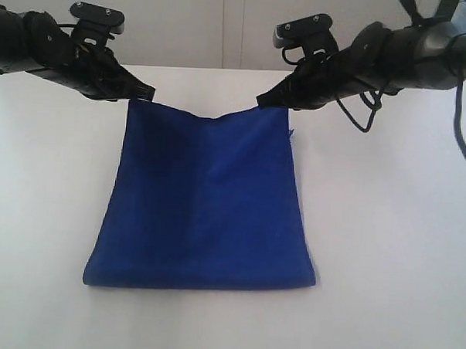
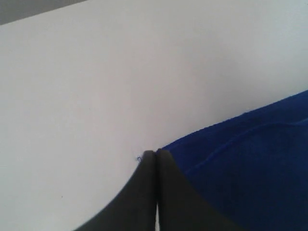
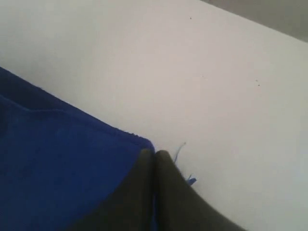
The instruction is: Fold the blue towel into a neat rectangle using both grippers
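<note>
The blue towel (image 1: 204,204) is doubled over on the white table (image 1: 384,251), its folded edge nearest the camera and its far edge lifted and sagging in the middle. My left gripper (image 1: 146,93) is shut on the far left corner. My right gripper (image 1: 264,98) is shut on the far right corner. In the left wrist view the black fingers (image 2: 144,192) are pressed together with blue towel (image 2: 250,163) beside them. The right wrist view has the fingers (image 3: 168,192) pinched on the towel (image 3: 57,163), a loose thread (image 3: 180,151) sticking out by the tips.
Both black arms reach in from the far corners, cables (image 1: 459,130) hanging off the right one. A pale wall (image 1: 224,27) stands behind the table's far edge.
</note>
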Controlling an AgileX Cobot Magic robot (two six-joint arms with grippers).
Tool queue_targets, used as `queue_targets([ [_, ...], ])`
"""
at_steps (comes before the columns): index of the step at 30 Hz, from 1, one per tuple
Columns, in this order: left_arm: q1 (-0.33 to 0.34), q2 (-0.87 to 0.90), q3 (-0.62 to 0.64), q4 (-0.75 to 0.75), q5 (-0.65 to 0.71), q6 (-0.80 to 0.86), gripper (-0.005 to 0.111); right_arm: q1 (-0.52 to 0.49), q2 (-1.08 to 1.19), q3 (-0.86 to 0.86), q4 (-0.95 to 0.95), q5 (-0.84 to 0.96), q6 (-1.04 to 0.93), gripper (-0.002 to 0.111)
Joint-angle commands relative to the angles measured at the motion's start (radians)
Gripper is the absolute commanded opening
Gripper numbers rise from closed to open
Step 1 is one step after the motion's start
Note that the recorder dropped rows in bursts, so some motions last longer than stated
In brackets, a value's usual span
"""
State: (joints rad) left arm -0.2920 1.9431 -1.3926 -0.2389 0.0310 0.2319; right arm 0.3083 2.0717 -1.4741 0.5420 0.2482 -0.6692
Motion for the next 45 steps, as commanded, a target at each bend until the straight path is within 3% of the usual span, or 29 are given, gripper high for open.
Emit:
queue_targets([
  [1, 0.002, 0.033, -0.006, -0.006, -0.031, 0.032, 0.000, -0.009, 0.029, -0.008, 0.000, -0.049, -0.008, 0.000],
  [21, 0.002, 0.135, -0.006, 0.012, -0.195, 0.036, 0.000, -0.009, 0.140, -0.008, 0.000, -0.175, -0.008, 0.000],
  [25, 0.002, 0.140, -0.004, 0.012, -0.195, 0.036, 0.000, -0.009, 0.145, -0.008, 0.000, -0.175, -0.008, 0.010],
  [28, 0.002, 0.140, -0.004, 0.018, -0.195, 0.036, 0.008, -0.009, 0.145, -0.008, 0.000, -0.180, -0.008, 0.023],
  [33, 0.002, 0.140, -0.004, 0.048, -0.194, 0.036, 0.041, -0.009, 0.145, -0.008, 0.000, -0.181, -0.008, 0.040],
  [36, 0.002, 0.140, -0.004, 0.048, -0.195, 0.036, 0.055, -0.009, 0.143, -0.008, 0.004, -0.181, -0.008, 0.043],
  [41, 0.007, 0.122, -0.004, 0.048, -0.165, 0.035, 0.058, -0.009, 0.086, -0.008, 0.008, -0.084, 0.046, 0.042],
  [45, 0.011, 0.056, -0.004, 0.031, -0.031, 0.028, 0.056, -0.009, 0.012, -0.008, 0.008, 0.057, 0.118, 0.030],
])
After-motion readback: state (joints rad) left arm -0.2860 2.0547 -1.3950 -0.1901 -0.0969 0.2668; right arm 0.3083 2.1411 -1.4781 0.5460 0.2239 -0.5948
